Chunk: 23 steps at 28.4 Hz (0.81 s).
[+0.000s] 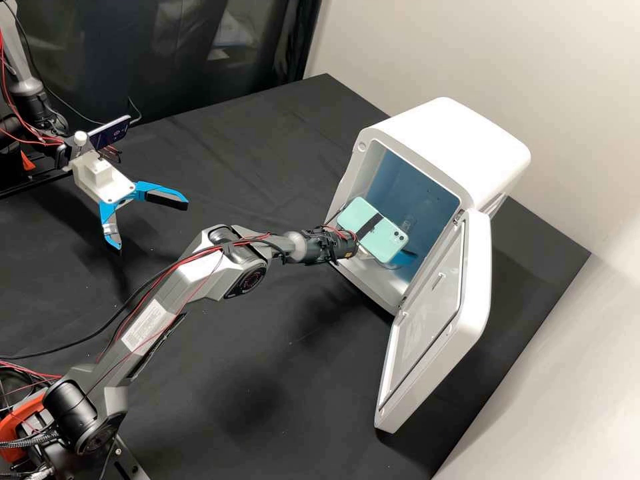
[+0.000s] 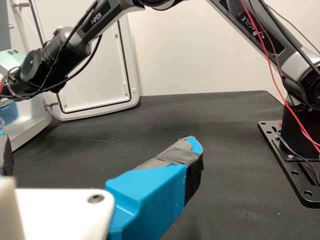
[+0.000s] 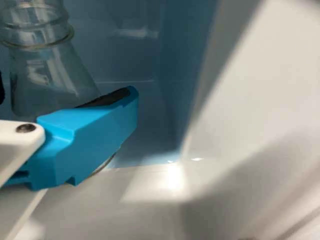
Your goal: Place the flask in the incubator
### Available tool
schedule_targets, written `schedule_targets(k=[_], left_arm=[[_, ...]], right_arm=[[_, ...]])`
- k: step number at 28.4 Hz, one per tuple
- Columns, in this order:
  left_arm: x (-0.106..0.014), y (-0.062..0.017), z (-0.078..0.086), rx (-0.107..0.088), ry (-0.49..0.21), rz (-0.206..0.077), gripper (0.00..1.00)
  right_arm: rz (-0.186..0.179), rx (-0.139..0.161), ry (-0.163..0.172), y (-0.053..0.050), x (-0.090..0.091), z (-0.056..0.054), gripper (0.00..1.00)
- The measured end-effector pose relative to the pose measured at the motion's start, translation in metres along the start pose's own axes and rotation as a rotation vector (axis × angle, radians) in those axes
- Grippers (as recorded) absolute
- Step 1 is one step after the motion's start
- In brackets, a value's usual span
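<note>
Clear glass conical flask (image 3: 45,80) inside white blue-lined incubator (image 1: 460,143), held in closed right jaws. Left jaws open over black table (image 1: 280,133), well left of incubator. Advised: seat base flat on chamber floor before releasing; withdraw straight, clear of glass.

Black bench (image 1: 300,360), white wall (image 1: 467,47) close along the bench's right side, dark curtain (image 1: 167,47) hanging beyond the bench's far edge, toward its left corner.

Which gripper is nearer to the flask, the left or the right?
Right. The right gripper is inside the incubator, next to the flask; the left gripper hangs over the bench, far outside the incubator, jaws open.
</note>
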<state>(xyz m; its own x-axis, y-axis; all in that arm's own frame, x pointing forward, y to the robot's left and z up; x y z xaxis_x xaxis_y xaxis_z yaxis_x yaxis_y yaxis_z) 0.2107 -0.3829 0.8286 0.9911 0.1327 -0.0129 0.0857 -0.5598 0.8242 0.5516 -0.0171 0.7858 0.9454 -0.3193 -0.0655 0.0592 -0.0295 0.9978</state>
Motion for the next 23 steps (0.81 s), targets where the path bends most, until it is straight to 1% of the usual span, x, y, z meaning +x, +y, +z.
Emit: schedule_targets(k=[2,3,5,6,8,10,12,14,19,20,22,23], left_arm=[[0.000,0.0000,0.000,0.000,0.000,0.000,1.00],[0.000,0.0000,0.000,0.000,0.000,0.000,1.00],[0.000,0.0004,0.000,0.001,0.000,0.002,1.00],[0.000,0.0004,0.000,0.001,0.000,0.002,1.00],[0.000,0.0004,0.000,0.001,0.000,0.002,1.00],[0.000,0.0004,0.000,0.001,0.000,0.002,1.00],[0.000,0.0004,0.000,0.001,0.000,0.002,1.00],[0.000,0.0004,0.000,0.001,0.000,0.002,1.00],[0.000,0.0004,0.000,0.001,0.000,0.002,1.00],[0.000,0.0004,0.000,0.001,0.000,0.002,1.00],[0.000,0.0004,0.000,0.001,0.000,0.002,1.00],[0.000,0.0004,0.000,0.001,0.000,0.002,1.00]], right_arm=[[-0.011,0.003,0.015,-0.001,0.000,-0.001,1.00],[-0.012,0.000,0.022,0.000,0.000,-0.001,1.00],[-0.015,0.011,0.036,0.000,0.000,-0.002,1.00],[-0.016,0.010,0.043,0.001,0.001,-0.001,1.00],[-0.018,0.029,0.049,0.002,0.001,-0.001,1.00],[-0.021,0.059,0.056,0.002,0.001,-0.001,1.00],[-0.026,0.059,0.061,0.002,0.001,-0.001,1.00],[-0.031,0.058,0.058,0.001,0.001,0.002,1.00],[-0.033,0.063,0.060,0.001,0.001,0.002,1.00],[-0.038,0.066,0.058,0.000,0.000,0.004,1.00],[-0.049,0.061,0.051,-0.003,-0.001,0.007,1.00],[-0.056,0.065,0.047,-0.005,-0.002,0.008,1.00]])
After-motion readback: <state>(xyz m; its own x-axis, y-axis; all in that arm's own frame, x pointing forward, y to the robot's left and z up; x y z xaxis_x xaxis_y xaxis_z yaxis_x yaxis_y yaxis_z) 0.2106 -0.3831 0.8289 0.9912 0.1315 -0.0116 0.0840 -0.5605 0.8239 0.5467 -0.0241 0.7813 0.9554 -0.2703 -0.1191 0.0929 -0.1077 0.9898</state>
